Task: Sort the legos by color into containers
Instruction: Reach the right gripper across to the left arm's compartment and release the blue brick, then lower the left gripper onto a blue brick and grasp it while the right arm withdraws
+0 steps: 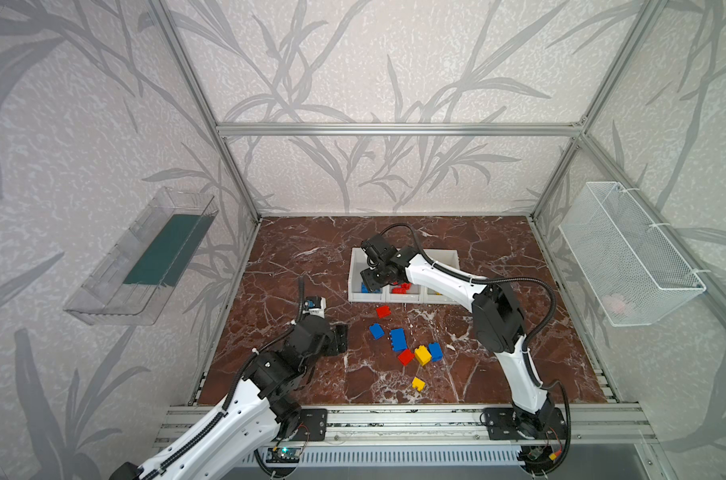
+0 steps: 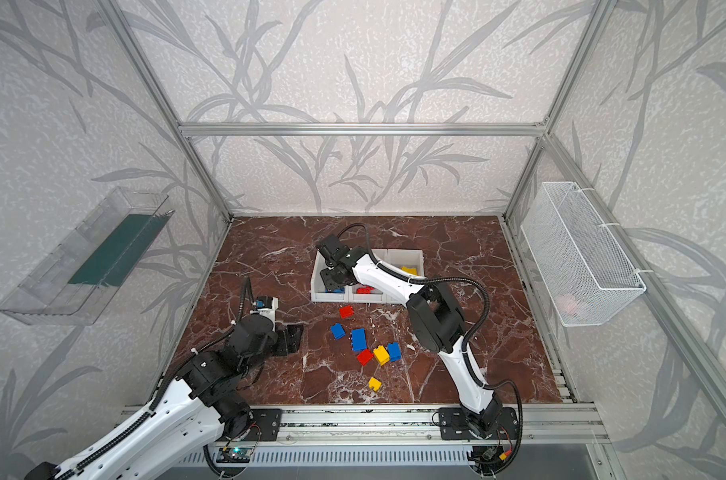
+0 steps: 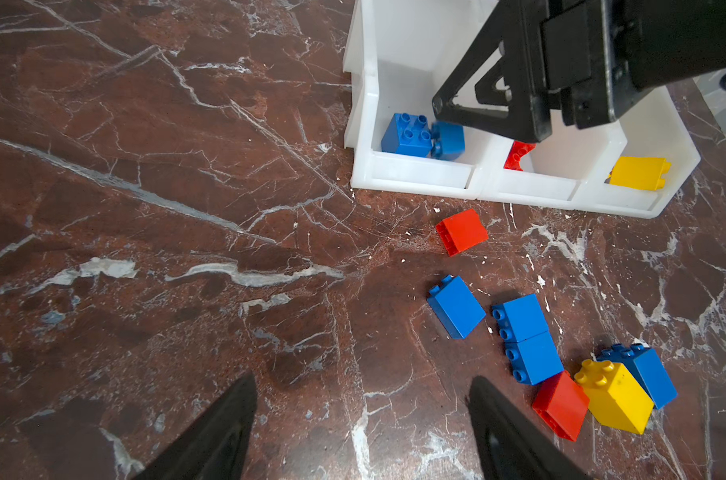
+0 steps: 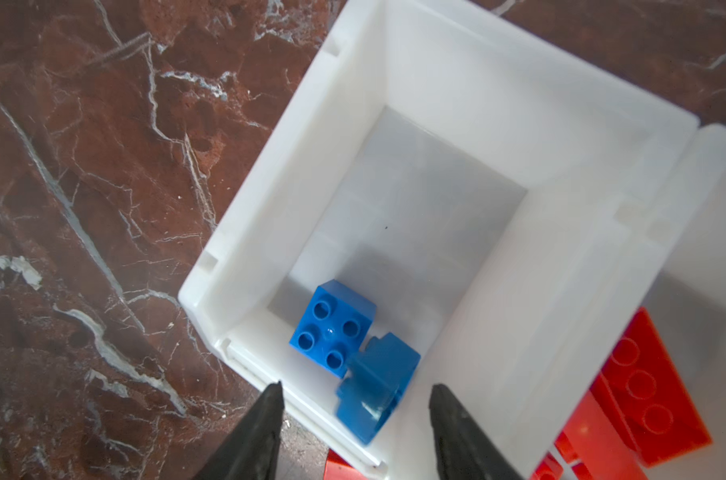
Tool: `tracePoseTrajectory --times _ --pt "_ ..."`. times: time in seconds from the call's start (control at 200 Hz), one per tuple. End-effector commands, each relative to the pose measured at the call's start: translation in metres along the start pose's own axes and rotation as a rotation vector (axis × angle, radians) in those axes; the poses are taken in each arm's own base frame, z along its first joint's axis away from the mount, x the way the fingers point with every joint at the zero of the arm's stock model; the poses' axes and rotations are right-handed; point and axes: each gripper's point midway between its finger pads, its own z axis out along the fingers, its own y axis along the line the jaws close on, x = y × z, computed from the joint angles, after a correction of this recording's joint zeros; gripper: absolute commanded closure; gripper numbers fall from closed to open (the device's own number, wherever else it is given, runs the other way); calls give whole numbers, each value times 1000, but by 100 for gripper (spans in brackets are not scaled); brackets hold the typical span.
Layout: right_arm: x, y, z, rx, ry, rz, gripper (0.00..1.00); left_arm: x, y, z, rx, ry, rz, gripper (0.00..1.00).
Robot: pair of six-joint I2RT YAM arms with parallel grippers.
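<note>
Black fingers of my right claw (image 4: 355, 390) stand apart, gripping nothing, over the left-end bin of the 3 joined white containers (image 4: 270, 199). Below them in that bin: 1 blue brick (image 4: 332, 328) studs-up, with a 2nd blue brick (image 4: 380, 386), blurred, against it. Middle bin: red bricks (image 3: 517, 156). Right-end bin: yellow brick (image 3: 637, 172). My left claw (image 3: 361, 382) gapes wide, empty, over bare marble tabletop (image 3: 145, 208) toward its left edge. Loose legos (image 1: 398, 340) lie mid-tabletop, between the bins and the front edge.

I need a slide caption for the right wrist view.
Open right gripper over the end bin, two blue bricks inside; red bricks in the next bin.
</note>
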Motion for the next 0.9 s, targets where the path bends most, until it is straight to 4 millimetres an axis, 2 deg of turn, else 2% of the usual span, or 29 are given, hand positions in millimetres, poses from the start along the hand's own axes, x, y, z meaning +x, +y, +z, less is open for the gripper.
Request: tracePoseTrajectory --times 0.0,0.27,0.34,0.455,0.615,0.66,0.685,0.895 --pt "-15 11 -28 -51 -41 -15 37 5 3 3 -12 18 -11 17" --pt "-29 20 -75 -99 -126 -21 35 8 -3 7 14 36 -3 18" --pt "-29 23 -89 -112 -147 -22 34 10 -5 9 24 46 6 17" --pt "-20 22 -107 -117 -166 -18 34 15 -20 15 97 77 29 17" --pt "19 0 -119 -68 -153 28 33 24 -34 25 154 134 23 18" --pt "37 -9 -116 -44 -128 42 33 26 -37 28 164 150 23 17" --pt "41 -13 -126 -39 -140 52 33 28 -39 30 168 160 20 18" --pt "111 -49 -134 37 -101 164 32 41 -60 54 240 232 -26 17"
